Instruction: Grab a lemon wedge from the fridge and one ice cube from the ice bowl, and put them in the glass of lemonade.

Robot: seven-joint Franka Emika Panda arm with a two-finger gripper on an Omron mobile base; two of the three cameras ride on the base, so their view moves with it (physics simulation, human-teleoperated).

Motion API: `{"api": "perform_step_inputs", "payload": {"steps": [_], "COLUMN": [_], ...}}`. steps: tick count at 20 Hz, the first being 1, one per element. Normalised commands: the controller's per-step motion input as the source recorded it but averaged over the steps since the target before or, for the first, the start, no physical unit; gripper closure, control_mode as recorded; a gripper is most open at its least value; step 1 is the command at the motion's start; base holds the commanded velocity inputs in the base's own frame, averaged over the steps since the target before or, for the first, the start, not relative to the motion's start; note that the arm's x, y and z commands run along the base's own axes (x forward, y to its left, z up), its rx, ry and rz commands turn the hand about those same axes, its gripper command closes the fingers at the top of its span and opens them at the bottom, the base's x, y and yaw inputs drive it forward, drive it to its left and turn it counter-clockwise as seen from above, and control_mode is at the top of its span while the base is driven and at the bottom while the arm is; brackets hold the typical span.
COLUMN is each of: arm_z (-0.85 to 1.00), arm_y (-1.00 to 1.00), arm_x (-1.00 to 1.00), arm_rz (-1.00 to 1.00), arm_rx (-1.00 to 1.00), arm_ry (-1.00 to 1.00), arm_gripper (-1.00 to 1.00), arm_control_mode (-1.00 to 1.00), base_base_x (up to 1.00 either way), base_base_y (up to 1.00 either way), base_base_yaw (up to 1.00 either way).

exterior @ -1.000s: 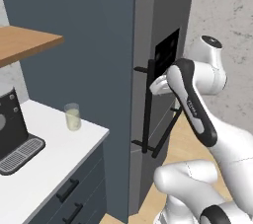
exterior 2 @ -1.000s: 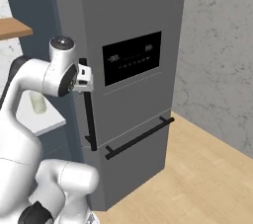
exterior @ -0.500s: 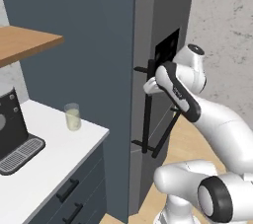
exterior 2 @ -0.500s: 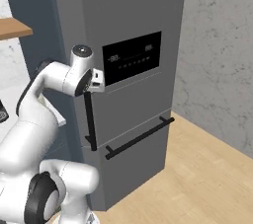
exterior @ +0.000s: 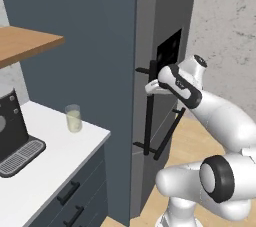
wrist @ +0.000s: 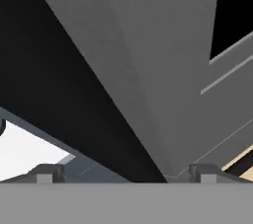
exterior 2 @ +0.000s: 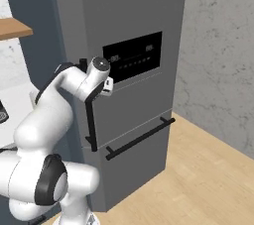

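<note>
The tall dark grey fridge (exterior: 150,16) (exterior 2: 124,11) stands shut, with its black display panel (exterior 2: 132,58) on the door. My gripper (exterior: 150,88) (wrist: 124,174) is open at the upper part of the black vertical bar handle (exterior: 148,116) (wrist: 74,99). In the hand view the handle runs slantwise between the two spread fingertips (wrist: 44,173). The glass of lemonade (exterior: 73,118) stands on the white counter (exterior: 55,166) left of the fridge. The lemon wedge is hidden behind the shut door. The ice bowl is out of view.
A black coffee machine (exterior: 11,131) sits at the counter's left end under a wooden shelf (exterior: 25,46). Dark drawer fronts (exterior: 75,196) lie below the counter. A second black bar handle (exterior 2: 140,138) crosses the fridge's lower drawer. Wooden floor (exterior 2: 198,184) lies open to the right.
The arm has changed its bend, with the hand shifting only slightly at the top of the vertical handle. The jaws stayed open. The glass and the fridge door have not moved.
</note>
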Motion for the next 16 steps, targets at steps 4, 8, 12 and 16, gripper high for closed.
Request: {"api": "perform_step_inputs", "payload": {"steps": [4, 8, 12, 16], "arm_z": [-0.19, -0.16, -0.14, -0.20], "arm_y": [0.00, 0.10, 0.29, 0.33], "arm_x": [0.38, 0.11, 0.08, 0.04], "arm_rz": [0.00, 0.00, 0.00, 0.05], "arm_rx": [0.10, 0.05, 0.04, 0.04], "arm_ry": [-0.04, 0.00, 0.00, -0.08], "arm_gripper": [-1.00, -1.00, -1.00, -1.00], "arm_control_mode": [-1.00, -1.00, -1.00, -1.00], "base_base_x": [0.00, 0.00, 0.00, 0.00], "base_base_y": [0.00, 0.00, 0.00, 0.00], "base_base_yaw": [0.00, 0.00, 0.00, 0.00]}}
